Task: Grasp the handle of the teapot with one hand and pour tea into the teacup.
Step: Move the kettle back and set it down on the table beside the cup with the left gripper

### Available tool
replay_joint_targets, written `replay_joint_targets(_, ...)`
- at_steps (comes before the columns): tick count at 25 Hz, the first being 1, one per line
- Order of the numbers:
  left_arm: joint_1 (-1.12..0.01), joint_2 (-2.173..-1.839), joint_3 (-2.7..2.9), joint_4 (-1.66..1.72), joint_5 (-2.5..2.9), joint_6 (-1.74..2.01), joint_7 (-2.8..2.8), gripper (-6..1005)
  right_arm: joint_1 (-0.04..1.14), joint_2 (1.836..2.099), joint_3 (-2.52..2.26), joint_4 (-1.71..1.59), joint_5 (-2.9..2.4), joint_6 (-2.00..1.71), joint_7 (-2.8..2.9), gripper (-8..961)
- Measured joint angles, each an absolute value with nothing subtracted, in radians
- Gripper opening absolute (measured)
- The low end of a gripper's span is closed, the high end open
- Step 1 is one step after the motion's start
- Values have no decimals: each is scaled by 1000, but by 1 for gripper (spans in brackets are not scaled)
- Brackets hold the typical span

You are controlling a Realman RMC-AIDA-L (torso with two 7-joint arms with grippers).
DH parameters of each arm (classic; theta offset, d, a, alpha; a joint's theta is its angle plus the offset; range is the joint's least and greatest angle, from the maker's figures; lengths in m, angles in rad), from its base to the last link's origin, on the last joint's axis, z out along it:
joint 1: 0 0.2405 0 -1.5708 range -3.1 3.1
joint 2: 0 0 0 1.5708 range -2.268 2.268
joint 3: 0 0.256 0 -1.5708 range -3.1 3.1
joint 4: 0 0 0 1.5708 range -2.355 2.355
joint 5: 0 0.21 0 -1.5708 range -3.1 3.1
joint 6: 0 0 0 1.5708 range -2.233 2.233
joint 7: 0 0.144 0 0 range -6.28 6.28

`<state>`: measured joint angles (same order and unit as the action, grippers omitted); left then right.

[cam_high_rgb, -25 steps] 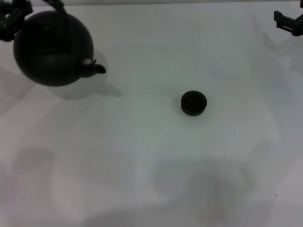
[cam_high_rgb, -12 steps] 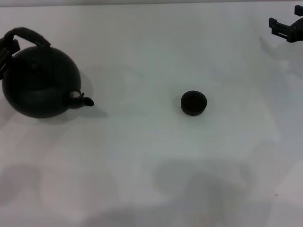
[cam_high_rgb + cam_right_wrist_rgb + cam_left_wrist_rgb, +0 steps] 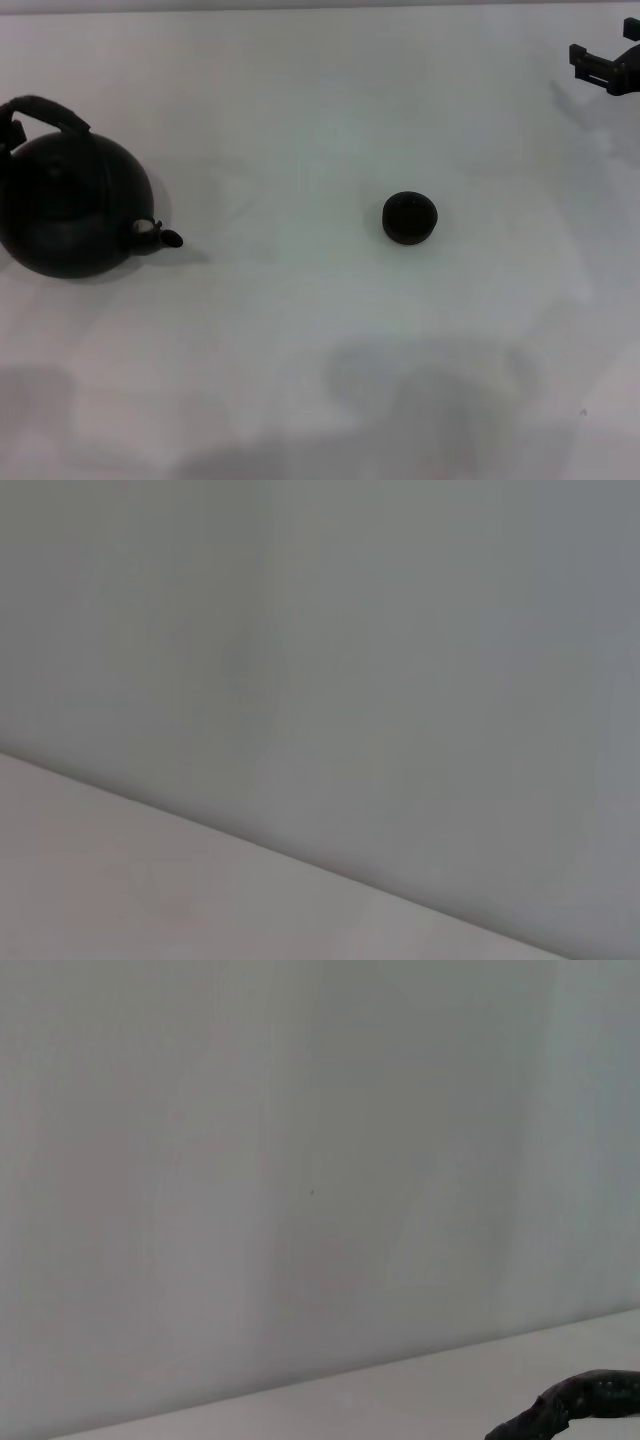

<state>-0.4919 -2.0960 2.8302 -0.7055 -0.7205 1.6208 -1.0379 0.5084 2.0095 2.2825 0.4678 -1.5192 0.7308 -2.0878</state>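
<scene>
- Lower and further left than a second ago, the teapot [image 3: 70,205] now sits upright on the tabletop [image 3: 300,330], spout toward the teacup.
- Left hand [image 3: 8,128] shows only at the handle [image 3: 45,112]; its grip cannot be told.
- Teacup [image 3: 409,218] stands mid-tabletop, well apart.
- Right hand [image 3: 600,65] hovers far right, grip unclear.

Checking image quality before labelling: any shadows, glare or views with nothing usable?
Head view: soft shadows along the near part of the table; teapot and teacup are matte black with little surface detail; no glare. Left wrist view: mostly blank wall, only a bit of the handle at the corner. Right wrist view: wall and table only.
</scene>
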Motion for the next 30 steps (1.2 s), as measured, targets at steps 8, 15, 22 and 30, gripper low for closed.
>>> replay_joint_targets(8, -486, -2090, 2830, -639, -731, 1562, -969, 138, 513, 2008, 2271, 468, -1523, 721, -2088, 828)
replay_joint_targets(15, -458, -2094, 2830, -587, -791, 1526, -954, 137, 506, 2008, 2272, 468, -1523, 721, -2087, 828)
replay_joint_targets(22, -404, -2088, 2830, -447, -861, 1480, -834, 135, 500, 2007, 2270, 467, -1523, 725, -2085, 828)
replay_joint_targets(30, -376, -2080, 2832, -392, -879, 1484, -738, 130, 504, 2007, 2258, 466, -1523, 722, -2087, 828)
